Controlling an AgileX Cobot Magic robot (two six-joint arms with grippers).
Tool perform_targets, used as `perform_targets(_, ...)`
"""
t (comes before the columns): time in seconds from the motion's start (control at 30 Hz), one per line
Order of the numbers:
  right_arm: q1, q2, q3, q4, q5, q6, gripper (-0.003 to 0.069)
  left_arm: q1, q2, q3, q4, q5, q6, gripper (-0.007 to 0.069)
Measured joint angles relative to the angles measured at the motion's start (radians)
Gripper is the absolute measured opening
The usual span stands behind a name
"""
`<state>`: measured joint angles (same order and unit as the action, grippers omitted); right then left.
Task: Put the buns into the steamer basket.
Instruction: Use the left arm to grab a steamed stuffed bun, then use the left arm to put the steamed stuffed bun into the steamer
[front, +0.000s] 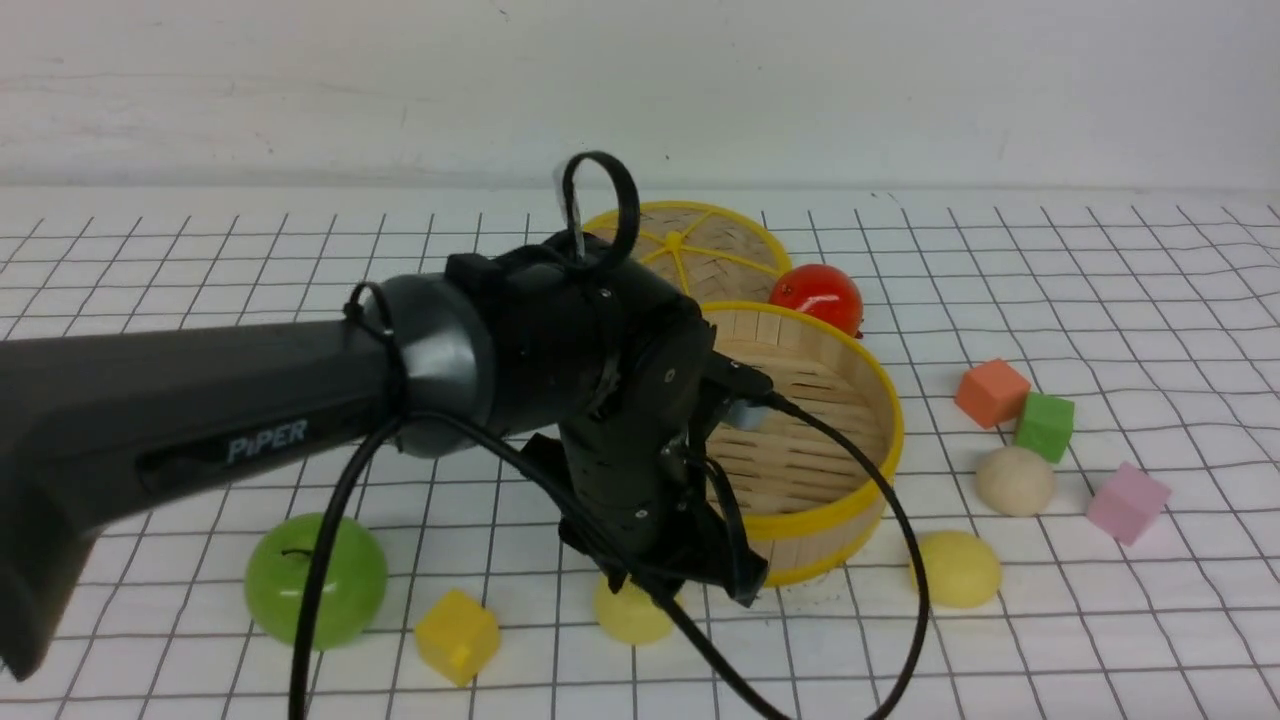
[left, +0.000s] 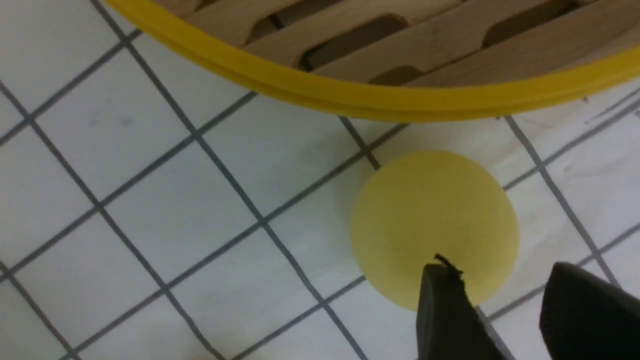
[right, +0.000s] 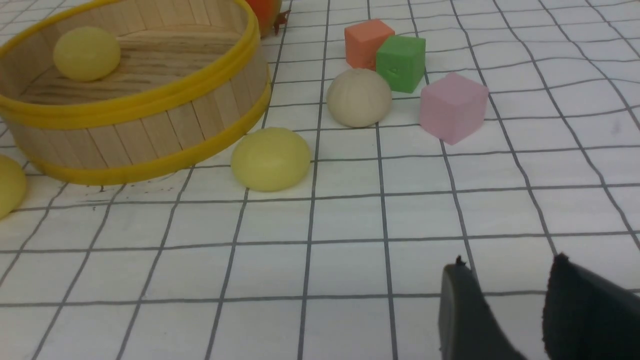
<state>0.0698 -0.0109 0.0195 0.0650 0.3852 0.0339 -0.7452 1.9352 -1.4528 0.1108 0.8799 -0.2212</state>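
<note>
The left jaws stand apart with nothing between them, hanging over the worktop (left: 150, 200) just in front of the basket (front: 790, 470). We see a yellow bun (left: 430, 220) lying on the worktop just past their tips. One finger (left: 445, 310) overlaps its edge in the wrist view, but we cannot tell whether it touches. That bun sits just beside the basket's lower rim, a strip of worktop showing between them. The right jaws are likewise parted and empty, low over the worktop and well apart from the buns. A second yellow bun (right: 86, 53) lies inside the basket, close to its wall. A third yellow bun (front: 958, 568) rests on the worktop near the basket's right side. The beige bun (front: 1014, 481) lies farther right, beside the green cube (front: 1045, 425).
</note>
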Motion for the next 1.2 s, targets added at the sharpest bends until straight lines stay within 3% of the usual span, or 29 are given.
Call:
perform_targets(0.43,0.0,0.0,0.0,0.0,0.0,0.0,0.0239,0.0,0.057,0.001,0.043,-0.06,-0.014,0.0277)
perform_targets(0.6,0.0,0.0,0.0,0.0,0.0,0.0,0.0239,0.0,0.057,0.001,0.045,-0.06,-0.044,0.0161)
perform_targets(0.63,0.0,0.0,0.0,0.0,0.0,0.0,0.0239,0.0,0.057,0.001,0.045,-0.055,-0.051,0.0078)
perform_targets(0.73,0.0,0.0,0.0,0.0,0.0,0.0,0.0239,0.0,0.05,0.001,0.045,-0.035,-0.053,-0.0011)
perform_targets(1.0,0.0,0.0,0.0,0.0,0.0,0.0,0.0239,-0.035,-0.086,-0.018,0.038,0.021,-0.042,-0.0013)
perform_targets(1.2,0.0,0.0,0.0,0.0,0.0,0.0,0.0239,-0.021,-0.09,-0.125,0.028,-0.094,0.002,-0.0013)
